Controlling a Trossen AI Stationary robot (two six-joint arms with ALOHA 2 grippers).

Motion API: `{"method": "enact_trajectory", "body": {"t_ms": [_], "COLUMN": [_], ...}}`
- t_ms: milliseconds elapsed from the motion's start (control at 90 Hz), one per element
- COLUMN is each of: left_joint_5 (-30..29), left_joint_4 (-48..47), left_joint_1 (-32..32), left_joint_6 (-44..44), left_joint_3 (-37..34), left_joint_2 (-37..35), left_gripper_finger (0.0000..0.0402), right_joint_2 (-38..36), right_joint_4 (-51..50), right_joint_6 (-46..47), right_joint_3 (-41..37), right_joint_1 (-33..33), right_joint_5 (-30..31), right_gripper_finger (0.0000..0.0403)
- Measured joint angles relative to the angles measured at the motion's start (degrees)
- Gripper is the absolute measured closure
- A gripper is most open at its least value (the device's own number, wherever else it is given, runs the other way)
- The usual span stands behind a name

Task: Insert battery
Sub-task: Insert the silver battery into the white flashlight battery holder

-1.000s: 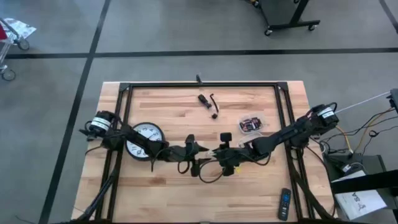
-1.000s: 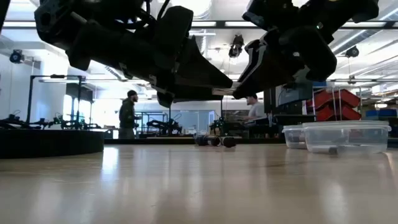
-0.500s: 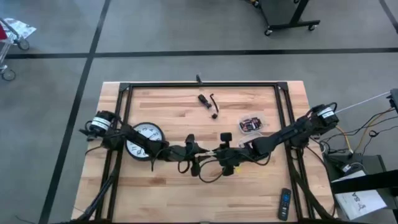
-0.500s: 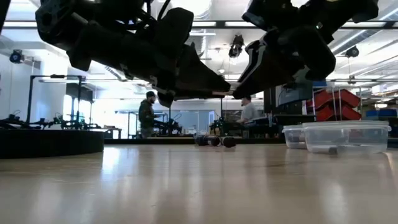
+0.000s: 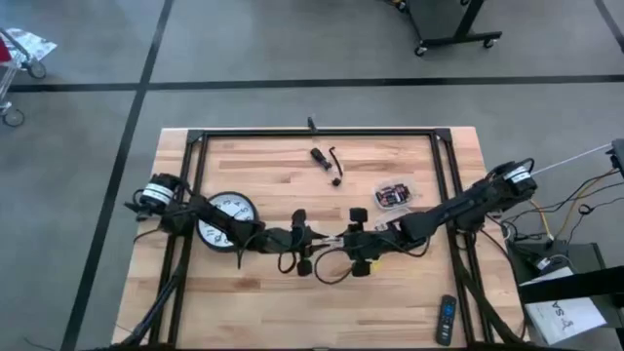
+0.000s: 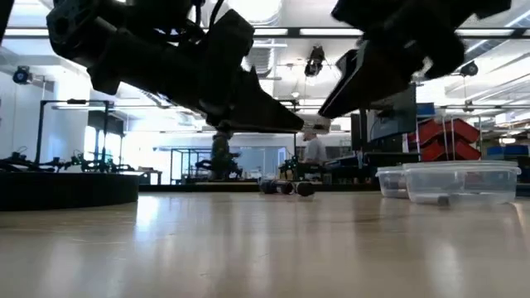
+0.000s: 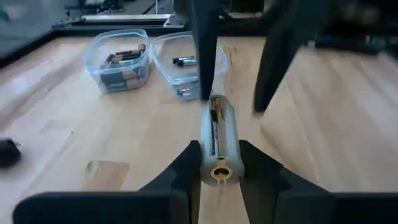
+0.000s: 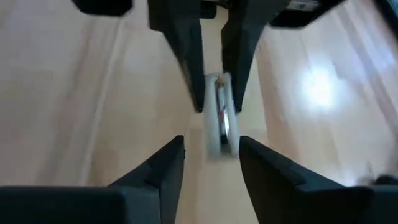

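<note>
Looking straight down from the high view, the two arms met near the middle of the bench. The left claw and the right claw faced each other tip to tip, with a pale slim object between them, too small there to make out. A clock lay under the left arm, and two clear tubs sat beyond the right arm.

In the low view both claws hung well above the bench, and a thin pale piece bridged their tips.

The left wrist view showed the task's thing best: a clear tubular holder with a battery lying inside it, a brass contact at the near end. The left claw was pinching this holder between its two fingers. Beyond it the right claw's fingers stood spread on either side of the holder's far end, seemingly not gripping.

From the right wrist view the right claw was spread, the holder's end just between its tips, and the left claw's fingers clamped the holder farther off.

Judging from this, the step in hand was seating the battery in the holder, held in the air. The next move seemed to call for the right claw to leave the holder and go back to the tubs while the left claw held steady.
</note>
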Motion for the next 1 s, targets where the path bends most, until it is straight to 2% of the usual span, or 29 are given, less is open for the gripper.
{"method": "enact_trajectory", "body": {"t_ms": [200,344,478,700,856,1000], "left_joint_5": [-2.4,-2.6,-2.8,-3.0,-3.1,-3.1], "left_joint_4": [-0.3,-0.5,-0.7,-0.2,1.1,1.4], "left_joint_1": [-1.6,-1.7,-1.7,-1.7,-1.7,-1.7], "left_joint_6": [3.8,3.0,0.5,-4.7,-6.9,-6.9], "left_joint_3": [-0.7,-1.4,-2.9,-6.7,-8.1,-8.1], "left_joint_2": [0.2,0.2,0.2,0.2,0.2,0.2], "left_gripper_finger": [0.0334,0.0335,0.033,0.0335,0.0329,0.0331], "right_joint_2": [-5.5,-8.0,-9.2,-9.9,-9.9,-9.9], "right_joint_4": [-15.1,-27.6,-36.8,-42.2,-43.2,-48.7], "right_joint_6": [9.2,20.2,29.7,37.2,39.3,40.0], "right_joint_3": [0.0,0.0,0.0,0.0,0.0,0.0], "right_joint_1": [0.0,-1.5,-4.3,-8.3,-11.0,-13.6], "right_joint_5": [0.6,5.3,5.1,-1.9,-7.1,-10.7], "right_gripper_finger": [0.0232,0.0228,0.0232,0.0248,0.0259,0.0267]}}
